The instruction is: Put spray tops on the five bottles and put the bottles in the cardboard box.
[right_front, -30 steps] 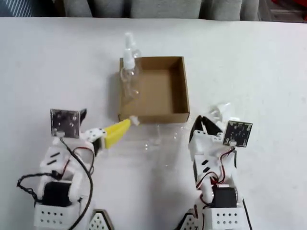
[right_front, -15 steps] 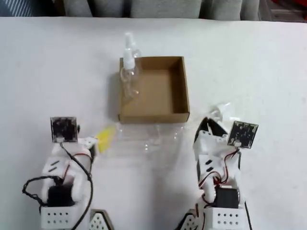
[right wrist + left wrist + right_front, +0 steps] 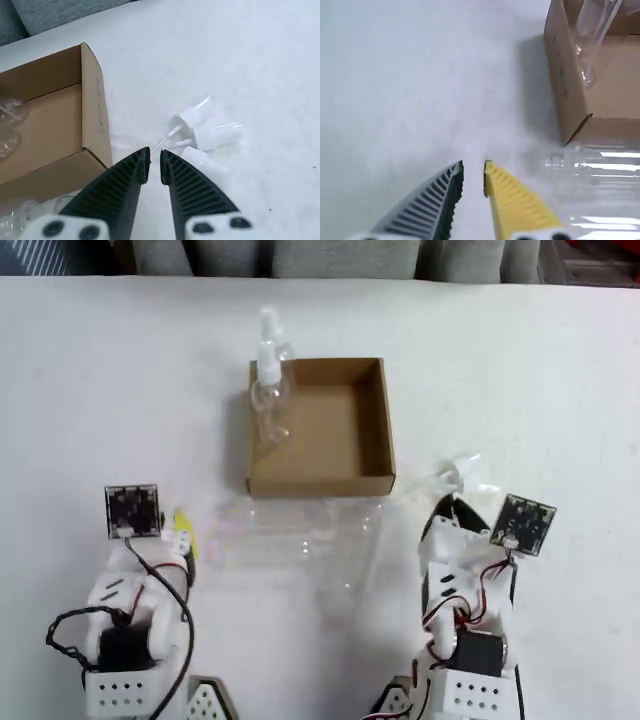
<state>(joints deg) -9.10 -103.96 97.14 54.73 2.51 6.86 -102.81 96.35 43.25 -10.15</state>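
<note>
Brown cardboard box (image 3: 385, 420); clear bottles (image 3: 268, 405); white spray tops (image 3: 200, 132); left gripper (image 3: 473, 172) yellow-grey; right gripper (image 3: 155, 162) black

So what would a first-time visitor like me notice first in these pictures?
The brown cardboard box in the middle of the white table stands out, with a clear bottle wearing a white spray top upright against its left wall in the high view. Just in front of it lie more clear bottles, and loose spray tops sit off its right front corner.

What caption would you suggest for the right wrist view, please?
Slightly open, empty right claw pointing toward loose spray tops on the table beside the cardboard box.
</note>
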